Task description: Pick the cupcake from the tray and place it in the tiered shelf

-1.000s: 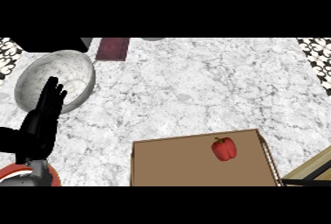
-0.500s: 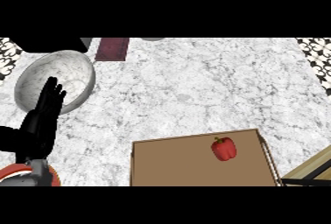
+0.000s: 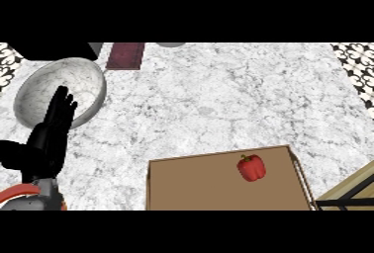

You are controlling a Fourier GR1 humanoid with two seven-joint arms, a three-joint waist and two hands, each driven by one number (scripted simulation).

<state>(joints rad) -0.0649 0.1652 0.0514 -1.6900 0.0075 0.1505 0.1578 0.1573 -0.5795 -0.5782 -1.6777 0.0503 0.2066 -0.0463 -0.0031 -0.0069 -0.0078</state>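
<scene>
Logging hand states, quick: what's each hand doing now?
Left hand: open, fingers straight, holding nothing.
Right hand: not in view.

Inspection of the head view gives you these items, among others.

- **Tray:** You have a flat, rectangular brown tray (image 3: pixel 194 190). Its far edge and both far corners are in view, and its near part is cut off by the lower edge of the view.
- **Item on the tray:** One glossy red bell pepper (image 3: pixel 251 168) rests on the tray's surface close to its far right corner, stem end toward the tray's far edge.
- **Tiered shelf:** Just beside the tray's right edge you see a corner of the tiered shelf (image 3: pixel 355 186), a pale wooden board over a black frame bar.
</scene>
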